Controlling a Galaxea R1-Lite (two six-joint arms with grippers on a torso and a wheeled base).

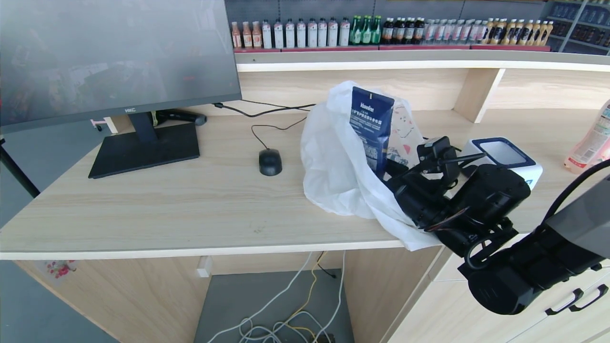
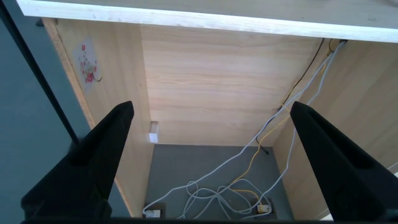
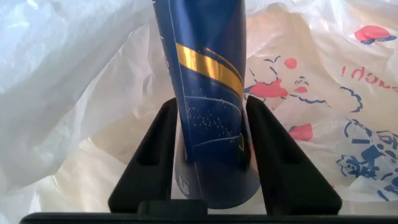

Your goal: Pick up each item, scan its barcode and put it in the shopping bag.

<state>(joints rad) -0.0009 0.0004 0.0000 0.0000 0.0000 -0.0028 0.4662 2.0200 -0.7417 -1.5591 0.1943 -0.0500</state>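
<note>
- Dark blue foil pouch (image 3: 208,93) with a gold stripe stands upright inside the white plastic shopping bag (image 1: 329,162) on the pale wooden counter (image 1: 190,200).
- Right gripper (image 3: 211,134) is opening, with the pouch's lower part between both fingers.
- Left gripper (image 2: 211,112) faces the recess under the counter, fingers spread wide with nothing between them, above loose cables (image 2: 217,193).

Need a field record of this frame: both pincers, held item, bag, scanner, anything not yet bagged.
right pincer: opening around blue pouch, at the shopping bag mouth
left pincer: open, holding nothing, facing the space under the counter
blue pouch: upright, lower part inside the bag
shopping bag: white, on the counter
scanner: robot's right of the bag
not bagged: bottle, counter's right edge
</note>
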